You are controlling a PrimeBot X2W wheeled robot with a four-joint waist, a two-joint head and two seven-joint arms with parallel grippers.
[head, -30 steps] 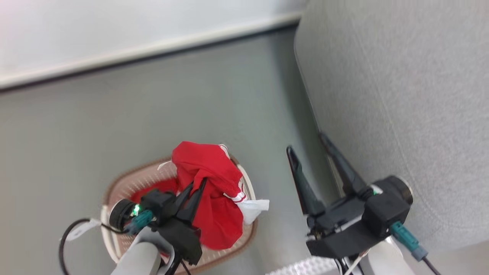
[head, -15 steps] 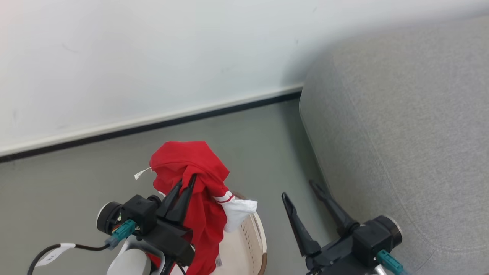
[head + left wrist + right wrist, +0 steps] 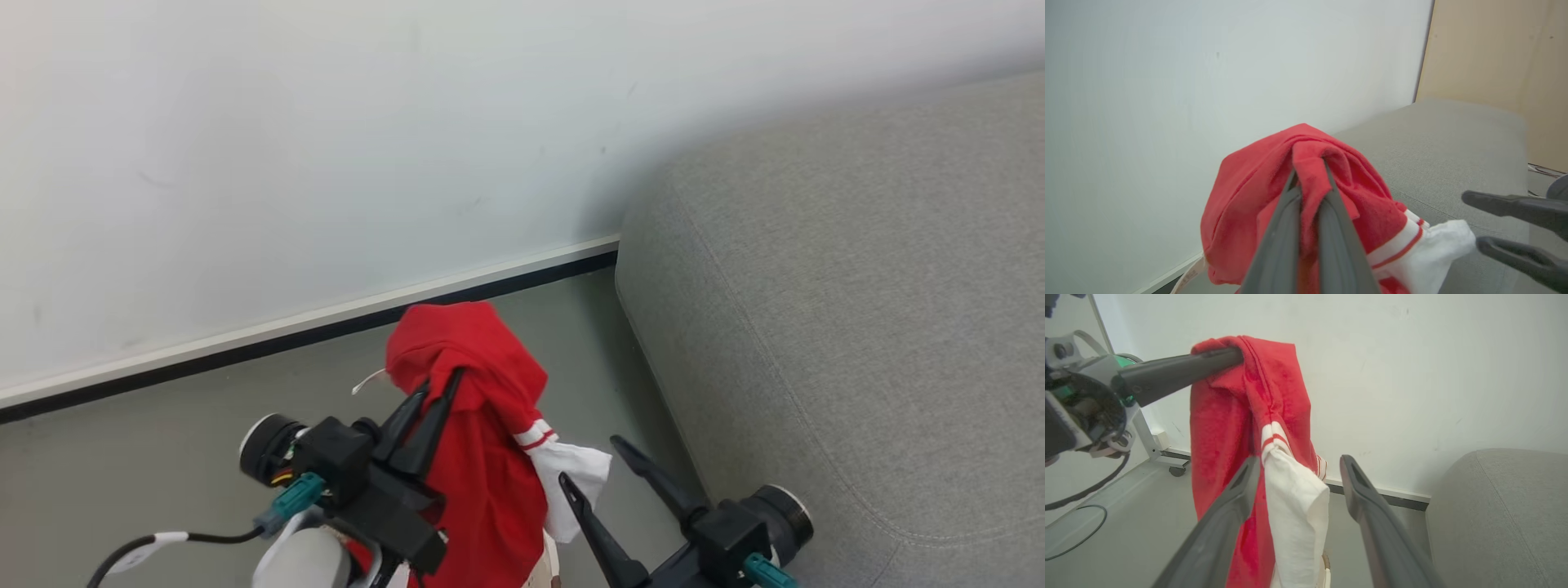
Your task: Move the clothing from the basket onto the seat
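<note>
Here, the clothing [image 3: 482, 457] is held clamped between the closed fingers of the left gripper [image 3: 441, 384] and is hung in the air above the grey floor [image 3: 122, 457], a white panel drooping on its right side. The right gripper [image 3: 589, 459] is seen with its fingers spread apart and empty, just beside that white panel. The seat [image 3: 857, 286] is found to the right, apart from the garment. A sliver of the basket [image 3: 549, 565] is glimpsed beneath the hanging cloth, at the near edge.
</note>
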